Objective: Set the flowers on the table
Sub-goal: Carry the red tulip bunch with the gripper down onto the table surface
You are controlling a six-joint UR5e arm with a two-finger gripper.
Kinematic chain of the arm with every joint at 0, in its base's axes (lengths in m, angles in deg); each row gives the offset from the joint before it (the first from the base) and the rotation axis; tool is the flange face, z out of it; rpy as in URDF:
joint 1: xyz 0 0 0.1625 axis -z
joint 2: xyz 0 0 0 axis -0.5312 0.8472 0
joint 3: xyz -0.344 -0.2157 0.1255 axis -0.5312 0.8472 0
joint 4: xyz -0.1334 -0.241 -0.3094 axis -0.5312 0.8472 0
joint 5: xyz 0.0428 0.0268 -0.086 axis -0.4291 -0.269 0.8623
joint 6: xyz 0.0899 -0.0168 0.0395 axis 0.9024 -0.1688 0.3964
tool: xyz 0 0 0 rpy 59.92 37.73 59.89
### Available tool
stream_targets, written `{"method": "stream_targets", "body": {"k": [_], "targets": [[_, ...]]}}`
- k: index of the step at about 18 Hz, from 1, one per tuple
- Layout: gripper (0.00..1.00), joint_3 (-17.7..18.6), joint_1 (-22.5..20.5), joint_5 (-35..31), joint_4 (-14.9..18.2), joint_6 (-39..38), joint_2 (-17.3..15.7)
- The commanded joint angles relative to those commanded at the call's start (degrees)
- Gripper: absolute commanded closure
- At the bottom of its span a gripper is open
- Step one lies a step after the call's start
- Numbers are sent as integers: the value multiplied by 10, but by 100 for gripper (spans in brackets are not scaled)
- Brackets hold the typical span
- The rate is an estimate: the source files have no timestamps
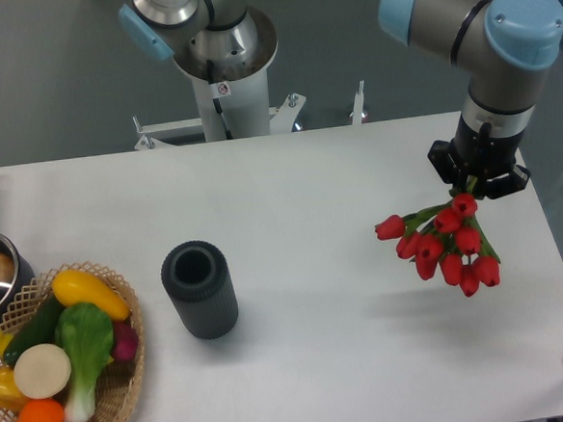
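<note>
Hanging well right of the dark cylinder (pixel 200 289), the flowers (pixel 445 243) droop heads-down, clear of the surface (pixel 308 180); you see the fingers (pixel 477 186) clamped on their stems, holding them aloft before lowering.
</note>
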Motion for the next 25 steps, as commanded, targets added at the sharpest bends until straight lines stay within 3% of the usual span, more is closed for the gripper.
{"method": "stream_targets", "body": {"k": [5, 18, 25], "targets": [[90, -8, 11, 1, -1, -1, 9], [91, 23, 83, -13, -2, -16, 45], [90, 44, 86, 45, -4, -32, 60]]}}
